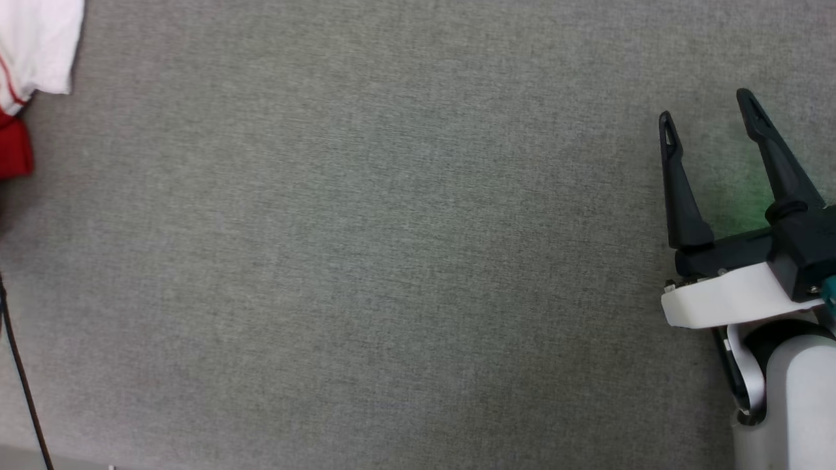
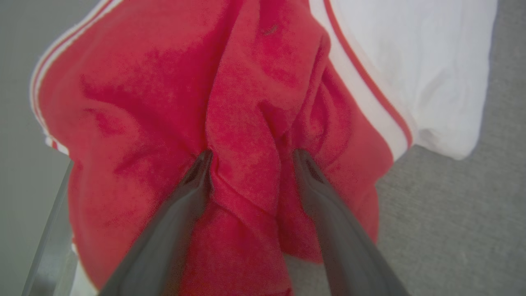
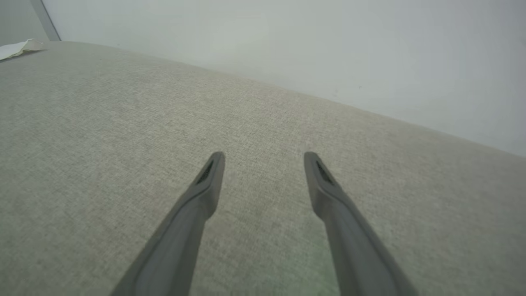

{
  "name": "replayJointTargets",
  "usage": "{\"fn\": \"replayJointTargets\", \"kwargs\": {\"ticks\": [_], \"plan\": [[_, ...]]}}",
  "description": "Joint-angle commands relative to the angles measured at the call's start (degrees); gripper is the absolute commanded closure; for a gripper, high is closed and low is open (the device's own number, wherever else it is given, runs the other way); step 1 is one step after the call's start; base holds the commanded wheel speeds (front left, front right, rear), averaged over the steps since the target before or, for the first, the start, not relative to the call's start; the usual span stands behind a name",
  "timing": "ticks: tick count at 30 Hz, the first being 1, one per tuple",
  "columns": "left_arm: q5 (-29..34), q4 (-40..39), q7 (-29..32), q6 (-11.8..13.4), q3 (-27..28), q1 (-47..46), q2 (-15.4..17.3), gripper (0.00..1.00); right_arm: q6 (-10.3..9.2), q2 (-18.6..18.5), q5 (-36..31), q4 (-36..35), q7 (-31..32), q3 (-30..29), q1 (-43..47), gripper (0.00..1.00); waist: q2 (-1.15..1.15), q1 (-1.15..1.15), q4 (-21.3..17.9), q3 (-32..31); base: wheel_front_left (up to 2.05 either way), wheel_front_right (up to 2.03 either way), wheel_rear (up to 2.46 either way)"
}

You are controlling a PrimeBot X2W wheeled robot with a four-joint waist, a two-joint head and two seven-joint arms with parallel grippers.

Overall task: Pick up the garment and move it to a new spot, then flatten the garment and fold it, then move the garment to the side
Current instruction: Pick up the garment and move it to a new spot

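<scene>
Two dark fingers [image 2: 181,213] of the left gripper [image 2: 252,154] stand spread to their widest, straddling a raised ridge of red cloth [image 2: 246,123] on the garment [image 2: 135,102]; the tips sit at the fabric on either side and nothing is clamped yet. Beyond the ridge the red body wrinkles outward to a white sleeve [image 2: 411,61] edged with red-and-white striped trim [image 2: 370,90]. In the head view the garment [image 1: 32,46] lies bunched at the far left of the grey cloth surface [image 1: 392,261], well apart from the right gripper [image 1: 705,108], which hovers equally wide and empty over bare surface.

Judged step: the first pick-up. The ridge is a ready-made handle, so the jaws should sink low on it before closing, taking a thick bite rather than a single skin of jersey, which would likely slip. A straight lift, high enough for the trailing sleeve to clear, should precede any carry toward the open middle
</scene>
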Motion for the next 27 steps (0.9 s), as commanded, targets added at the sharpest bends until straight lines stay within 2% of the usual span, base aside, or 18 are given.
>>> {"fn": "replayJointTargets", "kwargs": {"ticks": [1,7,8,9,10,13,19,20,27], "plan": [[-0.76,0.71,1.67,0.02,-0.70,-0.42,0.58,0.00,-0.04,0.02,0.05,-0.84,0.25,0.24,-0.71,0.00,0.00,-0.01,-0.87,0.90,0.00,0.00,0.00],[-5.48,5.18,11.44,0.02,-3.00,0.13,-0.01,0.00,-0.04,0.00,0.17,-2.90,1.00,0.51,-0.45,0.00,0.00,-0.01,-1.11,1.71,0.00,0.00,0.00],[-5.48,5.18,11.44,0.02,-3.00,0.13,-0.01,0.00,-0.04,0.00,0.17,-2.90,1.00,0.51,-0.45,0.00,0.00,-0.01,-1.11,1.71,0.00,0.00,0.00],[-5.73,5.72,11.85,0.03,-3.20,0.03,-0.08,0.57,-0.04,-0.10,0.12,-3.09,1.05,0.42,-0.38,0.00,0.00,-0.01,-1.08,1.80,0.00,0.00,0.00],[-6.03,6.55,12.05,0.06,-3.54,-0.54,-0.51,1.00,-0.04,-0.17,0.26,-3.43,1.42,0.27,-0.31,0.00,0.00,-0.01,-0.98,1.92,0.00,0.00,0.00],[-5.50,7.13,10.41,0.02,-3.78,-1.30,-0.85,1.00,-0.04,-0.31,0.42,-3.59,1.55,0.08,-0.25,0.00,0.00,-0.01,-0.83,1.76,0.00,0.00,0.00],[-2.53,9.99,-1.48,0.23,-3.29,-4.55,-0.36,1.00,-0.04,-0.18,1.23,-1.89,0.93,-0.30,1.15,0.00,0.00,-0.01,-0.47,-2.84,0.00,0.00,0.00],[-2.53,9.99,-1.48,0.23,-3.29,-4.55,-0.36,1.00,-0.04,-0.18,1.23,-1.89,0.93,-0.30,1.15,0.00,0.00,-0.01,-0.47,-2.84,0.00,0.00,0.00],[0.71,11.87,-13.60,0.11,-4.64,-6.00,-1.04,1.00,-0.04,-0.01,2.85,0.84,-0.58,-1.00,3.24,0.00,0.00,-0.01,0.09,-10.72,0.00,0.00,0.00]]}}
